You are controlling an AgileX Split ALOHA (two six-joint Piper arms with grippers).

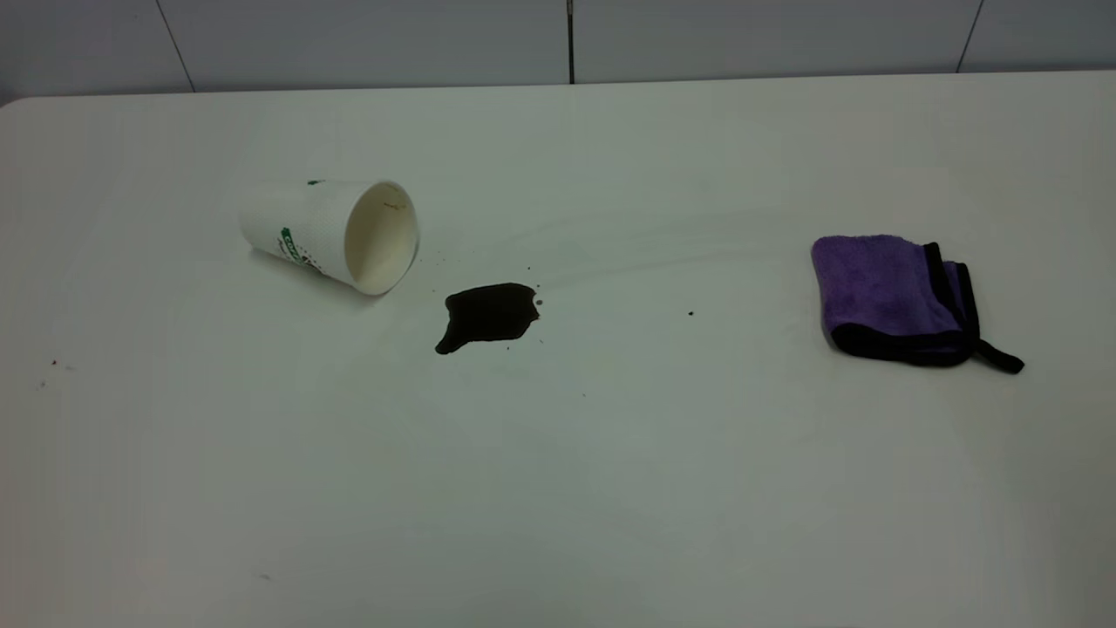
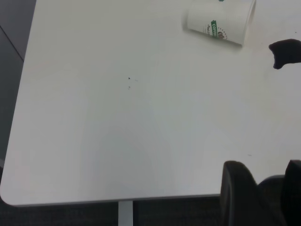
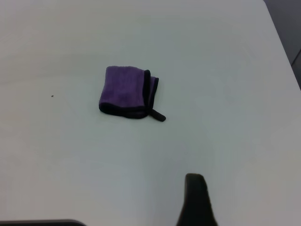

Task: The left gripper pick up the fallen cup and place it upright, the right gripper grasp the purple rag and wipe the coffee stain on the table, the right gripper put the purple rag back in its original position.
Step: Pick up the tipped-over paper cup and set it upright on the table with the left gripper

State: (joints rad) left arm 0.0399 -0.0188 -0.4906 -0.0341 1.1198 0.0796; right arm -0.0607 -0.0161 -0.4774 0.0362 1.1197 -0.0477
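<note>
Nearest me, the left gripper (image 2: 263, 188) has its fingers apart and holds nothing; I must first reach the fallen cup (image 1: 336, 231).

1. The left pincer (image 2: 272, 197) shows only in the left wrist view, as two matte black fingers (image 2: 237, 193) with rounded tips, one broad and blunt, the other cut off by the picture's edge.
2. A dark grey-blue rounded part sits low between those two fingers.
3. The right pincer (image 3: 196, 200) shows only in the right wrist view, as one narrow black finger with a rounded top, widening toward its base.
</note>
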